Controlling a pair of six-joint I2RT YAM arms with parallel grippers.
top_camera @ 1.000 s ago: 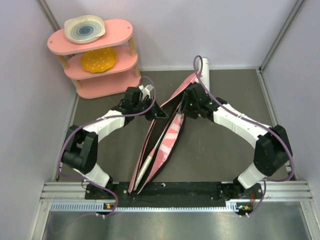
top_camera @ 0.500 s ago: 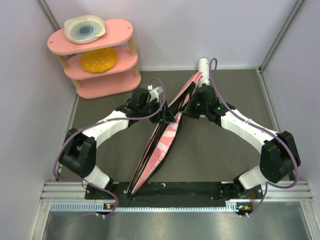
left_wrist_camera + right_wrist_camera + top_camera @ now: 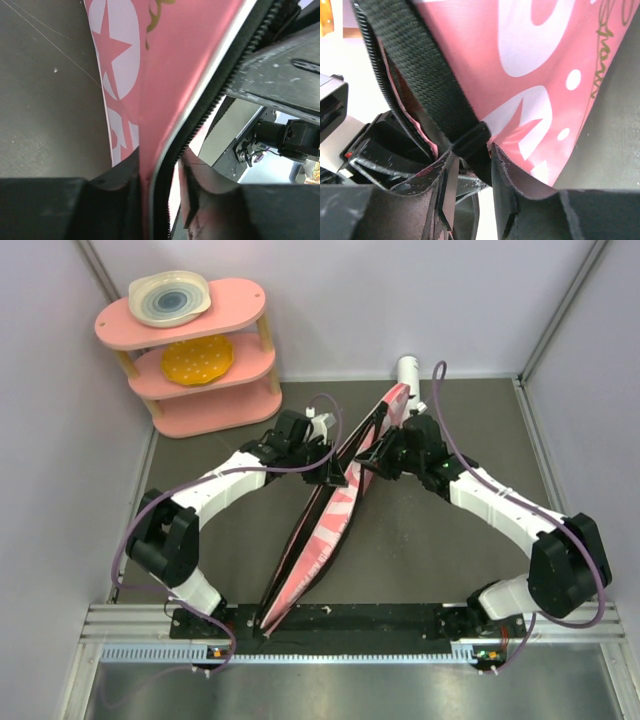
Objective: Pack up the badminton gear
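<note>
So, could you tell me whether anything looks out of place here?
Only the white tube: it sits alone by the back wall, outside the pink racket bag, whose zip is still open while the left gripper and right gripper straddle its edges.

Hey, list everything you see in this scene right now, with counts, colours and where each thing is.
racket bag: one, pink with white print and black zip, lying diagonally across the middle of the table
tube: one, white, by the back wall past the bag's far end
shelf: one, pink, three tiers, far left corner
grey-blue plate: one, top tier
yellow plate: one, middle tier
table: one, dark grey
left gripper: black, bag's zip edge between its fingers
right gripper: black, pinching the bag's black strap
</note>
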